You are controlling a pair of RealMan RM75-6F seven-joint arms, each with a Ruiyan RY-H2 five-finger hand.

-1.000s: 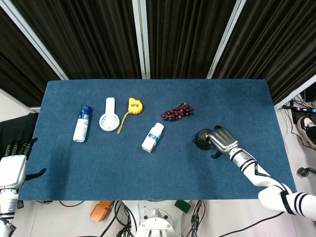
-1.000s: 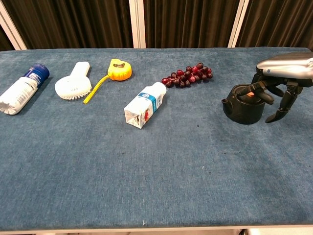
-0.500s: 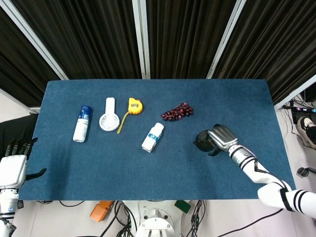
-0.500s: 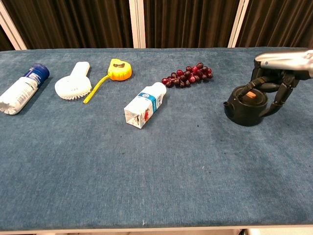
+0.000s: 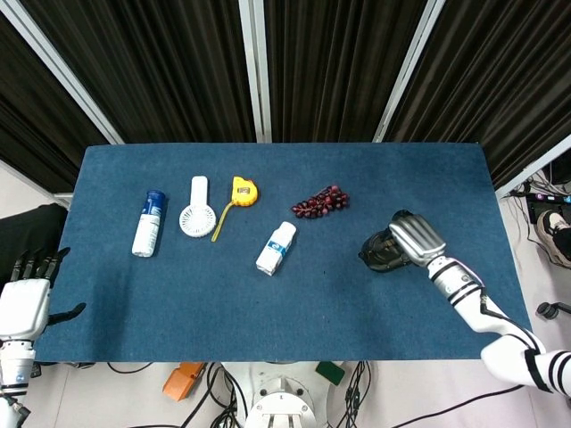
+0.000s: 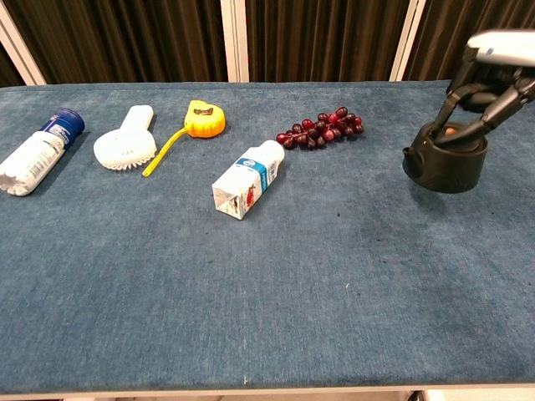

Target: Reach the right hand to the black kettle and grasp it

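Since a second ago the kettle (image 6: 445, 163) has shifted toward the right edge of the surface (image 5: 268, 303) and, in the chest view, sits higher than before, hanging from the right robot hand (image 6: 493, 71), whose dark fingers (image 6: 451, 104) hook its top handle; whether its base has left the cloth cannot be told. In the head view the right robot hand (image 5: 412, 241) covers most of the kettle (image 5: 379, 254). The left robot hand (image 5: 25, 299) stays off the left edge, fingers apart, holding nothing.

One each of: squat black kettle, white bottle with blue cap (image 5: 149, 223), flat white fan (image 5: 194, 212) with round head, yellow tape measure (image 5: 243, 190) with trailing strap, small white carton (image 5: 276, 248) lying on its side, bunch of dark red grapes (image 5: 320, 201). The surface is blue, felt-like cloth.
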